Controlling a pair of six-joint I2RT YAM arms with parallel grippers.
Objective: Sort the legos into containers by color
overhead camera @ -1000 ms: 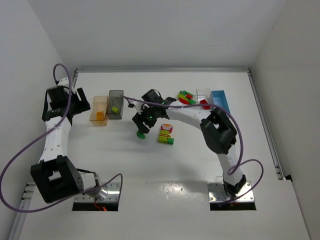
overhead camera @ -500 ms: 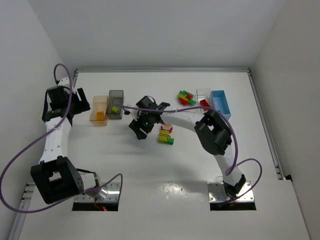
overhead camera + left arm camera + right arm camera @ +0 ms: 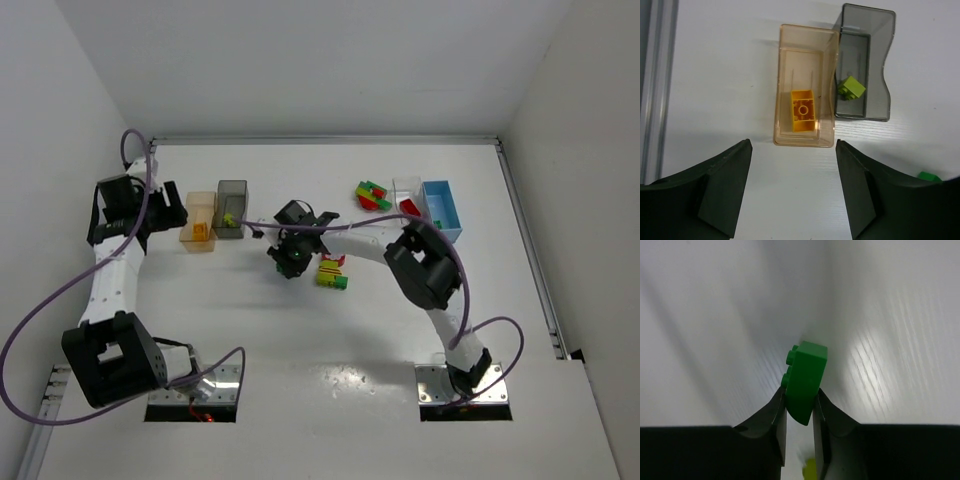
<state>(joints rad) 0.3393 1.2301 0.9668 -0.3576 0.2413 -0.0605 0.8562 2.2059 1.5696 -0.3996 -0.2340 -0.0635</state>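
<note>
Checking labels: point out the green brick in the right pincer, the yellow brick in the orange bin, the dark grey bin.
green brick point(image 3: 805, 380): right wrist view, side face.
yellow brick point(image 3: 803, 110): left wrist view, top centre.
dark grey bin point(image 3: 860, 55): left wrist view, bare part of the floor.

Top view: I log bright, even overhead light on the white worktop point(image 3: 300, 330), shadows faint and soft, one mottled glare patch at its near edge; frame sharp. Left wrist view: crisp mid-frame; orange bin point(image 3: 805, 60) glows translucent, grey bin point(image 3: 860, 55) shows a dim shadow at its left and a bowed right wall; left gripper point(image 3: 792, 150) dark, soft-edged. Right wrist view: worktop streaked with blur, white glare right of the green brick point(image 3: 807, 370), itself fairly sharp; right gripper point(image 3: 800, 402) near black.
</note>
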